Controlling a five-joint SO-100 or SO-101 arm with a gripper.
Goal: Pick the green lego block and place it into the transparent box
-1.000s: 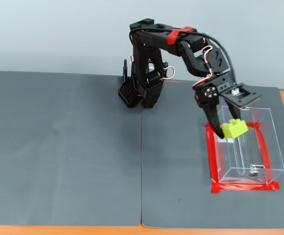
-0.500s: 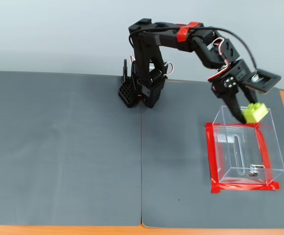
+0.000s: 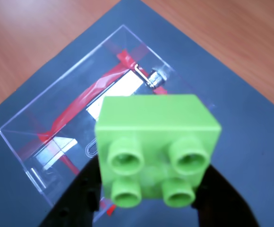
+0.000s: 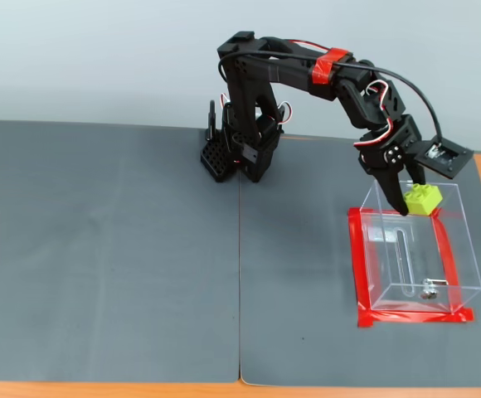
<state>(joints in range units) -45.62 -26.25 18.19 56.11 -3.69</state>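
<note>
Gripper (image 4: 406, 201) — jaws clamped on the block (image 4: 421, 198), held above the box (image 4: 464, 240) near the mat's right edge. Step: placing. Next, by judgement — lower inside the walls, release.

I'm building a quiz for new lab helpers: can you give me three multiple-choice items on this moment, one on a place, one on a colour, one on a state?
1. Where is the green lego block?
A. Lying on the grey mat far from the box
B. Held up at the far rim of the transparent box
C. Resting beside the arm's base

2. What colour is the tape around the box?
A. Red
B. Blue
C. Yellow

3. What state is the gripper in?
A. Open and empty
B. Shut on the block
C. Out of sight

Key:
1 B: the fixed view shows the block at the box's far edge, above the mat.
2 A: red strips frame the box's base in both views.
3 B: the wrist view shows the block held between the dark fingers.
</note>
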